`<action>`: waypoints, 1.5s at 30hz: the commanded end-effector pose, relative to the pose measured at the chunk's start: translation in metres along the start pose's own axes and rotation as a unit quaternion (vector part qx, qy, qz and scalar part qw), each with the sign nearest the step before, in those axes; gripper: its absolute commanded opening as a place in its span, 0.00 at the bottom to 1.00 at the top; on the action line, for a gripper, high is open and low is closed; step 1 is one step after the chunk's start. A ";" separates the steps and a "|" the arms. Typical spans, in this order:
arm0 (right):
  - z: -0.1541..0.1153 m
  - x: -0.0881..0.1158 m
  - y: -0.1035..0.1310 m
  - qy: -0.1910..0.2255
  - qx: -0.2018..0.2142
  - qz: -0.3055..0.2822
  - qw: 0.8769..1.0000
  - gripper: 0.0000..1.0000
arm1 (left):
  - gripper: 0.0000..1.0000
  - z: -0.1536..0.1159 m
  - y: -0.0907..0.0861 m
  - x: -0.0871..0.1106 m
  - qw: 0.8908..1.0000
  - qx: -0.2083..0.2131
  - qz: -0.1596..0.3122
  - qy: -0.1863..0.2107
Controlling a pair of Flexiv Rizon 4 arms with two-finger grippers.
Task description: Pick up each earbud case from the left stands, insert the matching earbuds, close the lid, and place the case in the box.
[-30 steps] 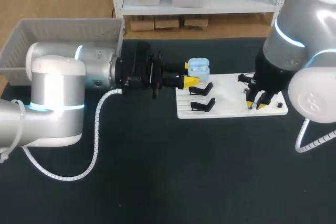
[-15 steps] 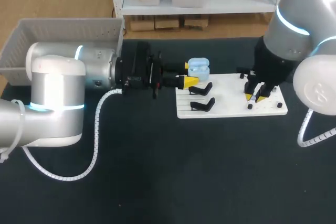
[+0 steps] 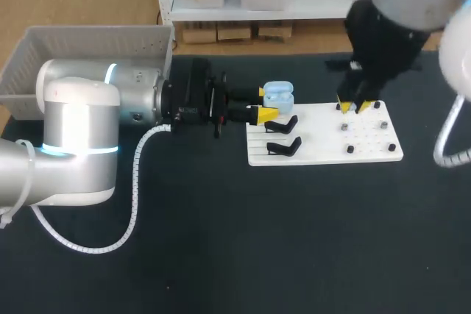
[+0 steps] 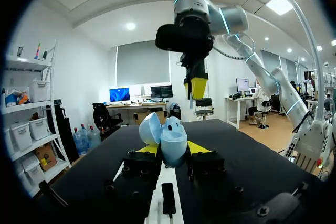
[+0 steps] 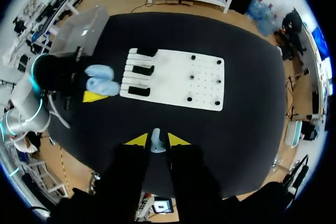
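Above the white board (image 3: 324, 136), right gripper (image 3: 353, 106) has risen, pinching an earbud (image 5: 156, 142); left gripper (image 3: 264, 103) stays clamped on open case (image 3: 278, 95).

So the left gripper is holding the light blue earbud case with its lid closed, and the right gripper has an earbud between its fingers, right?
Not quite: the lid is open, not closed, as the left wrist view shows. The left gripper holds the light blue earbud case with its lid open, and the right gripper has an earbud between its fingers.
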State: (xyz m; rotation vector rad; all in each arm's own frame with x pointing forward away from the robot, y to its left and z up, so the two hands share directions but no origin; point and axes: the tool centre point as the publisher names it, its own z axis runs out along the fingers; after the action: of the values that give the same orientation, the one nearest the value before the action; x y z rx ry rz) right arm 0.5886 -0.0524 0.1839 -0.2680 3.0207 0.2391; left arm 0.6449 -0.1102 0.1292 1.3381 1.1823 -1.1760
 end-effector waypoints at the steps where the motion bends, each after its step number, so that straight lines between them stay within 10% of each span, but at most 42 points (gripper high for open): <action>1: -0.037 -0.013 0.025 0.061 0.020 -0.027 0.998 0.00 | 0.00 0.000 -0.001 0.001 1.000 -0.002 0.001 -0.001; 20: -0.013 -0.028 0.086 0.099 0.042 -0.132 0.985 0.00 | 0.00 0.000 -0.001 0.001 1.000 -0.002 0.001 -0.001; 45: 0.014 -0.048 0.094 0.077 0.041 -0.161 0.983 0.00 | 0.00 0.000 -0.001 0.001 1.000 -0.002 0.001 -0.001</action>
State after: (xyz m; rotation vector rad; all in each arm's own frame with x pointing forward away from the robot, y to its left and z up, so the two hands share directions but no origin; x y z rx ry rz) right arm 0.6199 0.0513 0.1910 -0.7940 3.0680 0.0645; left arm 0.6449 -0.1102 0.1291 1.3380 1.1823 -1.1760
